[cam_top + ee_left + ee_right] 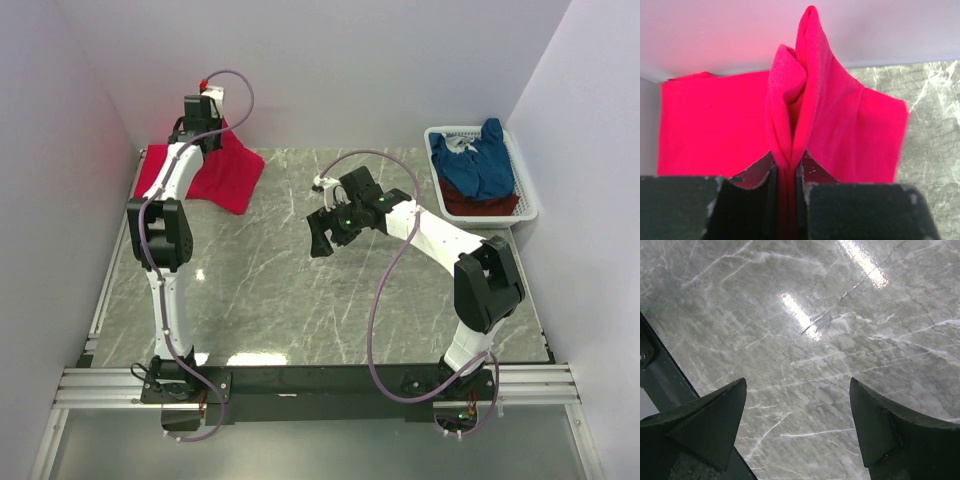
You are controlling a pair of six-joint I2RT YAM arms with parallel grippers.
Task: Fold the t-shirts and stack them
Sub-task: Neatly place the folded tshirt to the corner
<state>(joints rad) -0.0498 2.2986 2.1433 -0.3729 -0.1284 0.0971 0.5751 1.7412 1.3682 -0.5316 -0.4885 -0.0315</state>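
Top view: your left gripper (205, 118) is at far-left corner over red t-shirt (228, 178), tight against wall (60, 150). Looks like corner is stack spot, my guess. Right gripper (325, 238) hovers over mid table (280, 300), well apart from cloth. Basket (528, 200) far right holds navy t-shirt (478, 160) on darker red t-shirt (480, 206). Nothing blocks right arm's path there.

Left wrist: jaws clamped on pinched ridge of red t-shirt, rest of it hanging beneath.

Right wrist: jaws spread wide, empty, only marble below.
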